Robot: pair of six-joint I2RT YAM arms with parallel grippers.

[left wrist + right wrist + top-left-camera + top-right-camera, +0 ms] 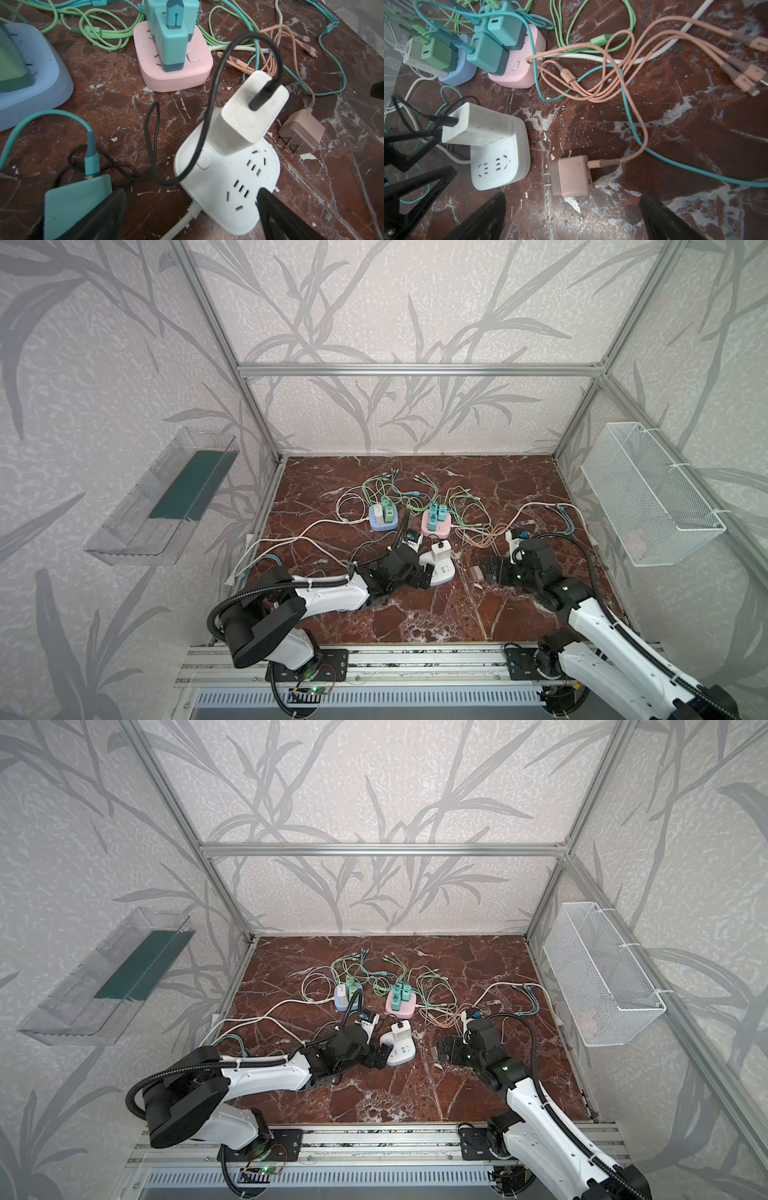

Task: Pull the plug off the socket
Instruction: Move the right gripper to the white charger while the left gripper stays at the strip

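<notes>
The white socket (441, 572) (228, 187) (500, 164) lies low in the middle of the marble table, with a white charger (249, 116) (477, 124) and its black cable standing plugged into it. A tan plug (573, 176) (301, 135) (477, 573) lies loose on the table just right of the socket, prongs bare and pointing at it. My left gripper (428, 576) (191, 193) is open, its fingers straddling the socket's near edge. My right gripper (486, 570) (573, 197) is open and empty, its fingers above and to the right of the tan plug without touching it.
A pink power strip (434, 524) with teal chargers and a blue strip (383, 522) with green ones sit behind, amid tangled green, teal, white and tan cables (612, 68). A teal adapter (76, 201) lies on the table beyond one left finger. A wire basket (648, 493) hangs right, a clear tray (162, 502) left.
</notes>
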